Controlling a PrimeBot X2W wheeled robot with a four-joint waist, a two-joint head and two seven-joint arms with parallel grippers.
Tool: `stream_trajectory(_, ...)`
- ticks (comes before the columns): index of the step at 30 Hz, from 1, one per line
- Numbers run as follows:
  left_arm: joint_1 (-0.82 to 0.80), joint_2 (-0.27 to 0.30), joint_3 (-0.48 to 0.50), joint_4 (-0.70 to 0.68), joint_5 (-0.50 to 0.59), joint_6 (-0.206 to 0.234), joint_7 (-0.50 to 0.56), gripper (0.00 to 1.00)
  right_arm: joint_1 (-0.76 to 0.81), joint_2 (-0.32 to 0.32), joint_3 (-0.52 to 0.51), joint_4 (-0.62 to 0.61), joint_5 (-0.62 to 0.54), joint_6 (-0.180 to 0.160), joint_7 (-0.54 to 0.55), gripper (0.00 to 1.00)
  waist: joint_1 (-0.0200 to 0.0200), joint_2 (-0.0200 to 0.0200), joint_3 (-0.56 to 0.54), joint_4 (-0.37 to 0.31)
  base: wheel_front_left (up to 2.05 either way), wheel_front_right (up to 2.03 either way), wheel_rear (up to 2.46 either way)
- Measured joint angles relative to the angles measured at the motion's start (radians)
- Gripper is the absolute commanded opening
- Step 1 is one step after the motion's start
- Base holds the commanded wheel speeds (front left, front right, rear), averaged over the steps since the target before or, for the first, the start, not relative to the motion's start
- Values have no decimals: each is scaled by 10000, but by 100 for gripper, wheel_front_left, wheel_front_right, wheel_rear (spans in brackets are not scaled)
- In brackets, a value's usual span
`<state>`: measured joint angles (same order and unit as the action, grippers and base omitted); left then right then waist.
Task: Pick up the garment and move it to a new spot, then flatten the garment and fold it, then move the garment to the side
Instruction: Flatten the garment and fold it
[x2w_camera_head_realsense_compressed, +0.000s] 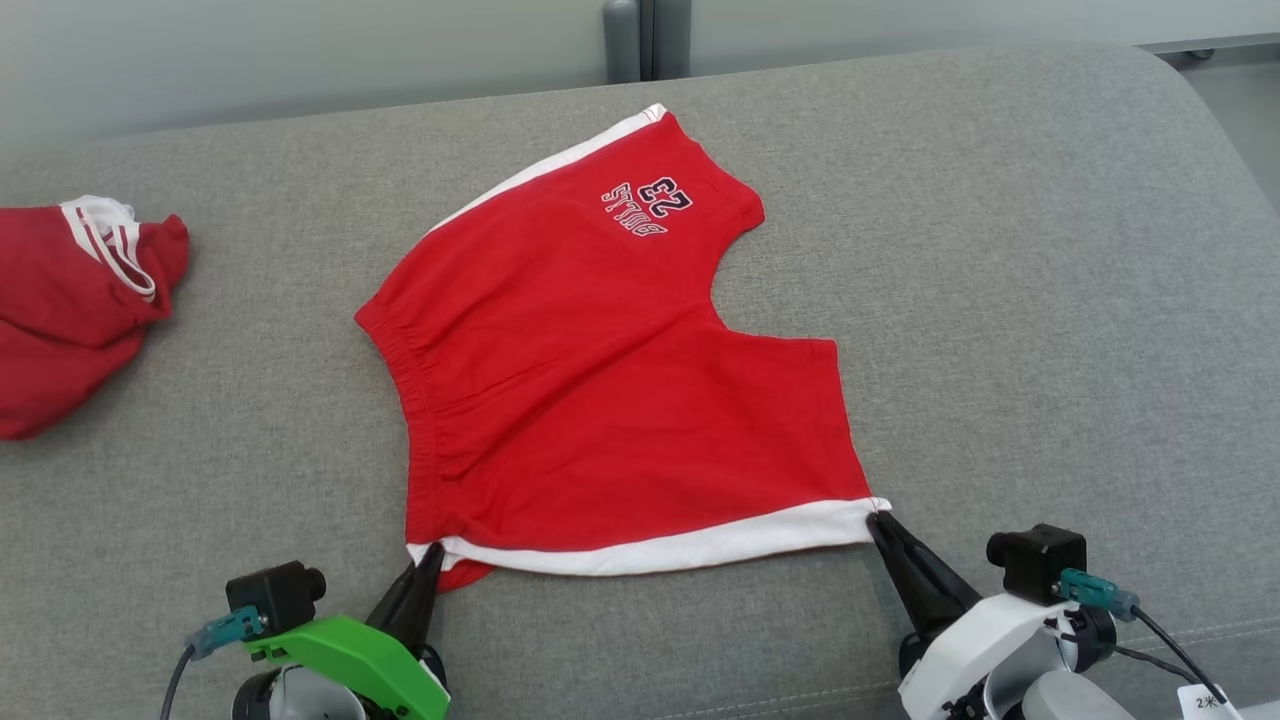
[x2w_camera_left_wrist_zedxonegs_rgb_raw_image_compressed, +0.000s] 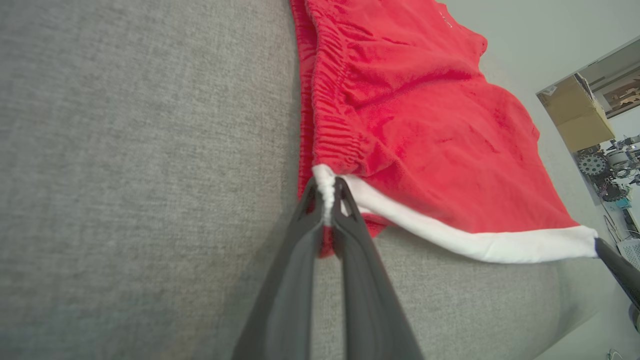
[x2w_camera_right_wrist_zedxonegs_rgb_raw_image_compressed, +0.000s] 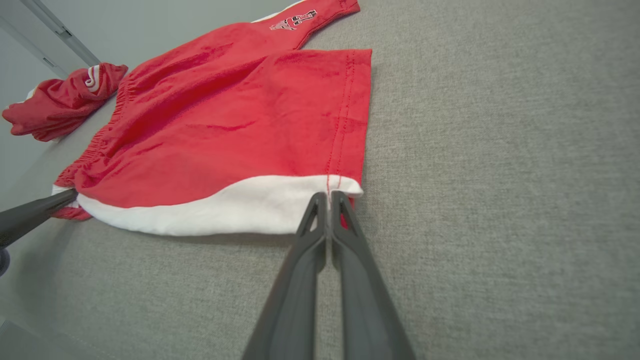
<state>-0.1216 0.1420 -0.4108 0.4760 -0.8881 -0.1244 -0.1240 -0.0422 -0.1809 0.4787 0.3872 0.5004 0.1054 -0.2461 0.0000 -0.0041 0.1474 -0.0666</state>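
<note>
L pincer (x2w_camera_left_wrist_zedxonegs_rgb_raw_image_compressed: 328, 192) clamps shorts' (x2w_camera_left_wrist_zedxonegs_rgb_raw_image_compressed: 425, 130) white hem

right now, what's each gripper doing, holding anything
Left gripper: shut on the red shorts, at the waistband end of the white side stripe.
Right gripper: shut on the same shorts, at the stripe's hem end.

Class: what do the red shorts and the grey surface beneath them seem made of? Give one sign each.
Red shorts: probably soft cotton knit, matte; it puckers at the waistband. Grey surface: likely woven upholstery fabric, matte; flecked weave shows.
</note>
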Motion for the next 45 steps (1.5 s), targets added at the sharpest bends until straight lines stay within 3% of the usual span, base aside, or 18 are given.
stream_trajectory(6,0,8,-151,12,12,0,0,0,-1,44,-125,140,-121,31,0,0,0,0,16,33,0,0,0)
stream_trajectory(7,0,8,-151,12,12,0,0,35,-1,44,-125,140,-121,31,0,21,0,0,16,33,0,0,0)
stream_trajectory(8,0,13,-151,13,17,-2,-4,71,-1,69,-182,134,-123,31,0,34,0,0,17,39,0,0,0)
stream_trajectory(9,0,46,-161,23,107,-2,-19,100,0,96,-236,127,-132,31,0,83,0,0,17,42,0,0,0)
stream_trajectory(10,0,115,-178,29,244,-2,-35,100,1,125,-291,113,-134,31,0,100,0,0,16,45,0,0,0)
stream_trajectory(19,42,748,-134,-420,915,-2,-652,100,366,-69,-633,-159,-453,25,0,100,1,0,-3,40,0,0,0)
stream_trajectory(28,25,1078,182,-1361,1628,205,-1074,100,341,-297,-1595,-897,-769,-198,-12,100,1,0,-125,62,0,0,0)
stream_trajectory(33,-84,915,234,-1691,1944,518,-1191,100,158,-370,-1887,-1289,-1011,-293,-12,100,1,0,-343,85,0,0,0)
stream_trajectory(39,-284,485,270,-1889,2468,1005,-1248,100,-208,-359,-2362,-1908,-1394,-648,-54,100,1,0,-647,101,0,0,0)
stream_trajectory(45,-265,339,460,-1965,3120,1707,-1248,100,-320,-263,-2454,-2330,-1661,-917,-59,100,1,0,-901,61,0,0,0)
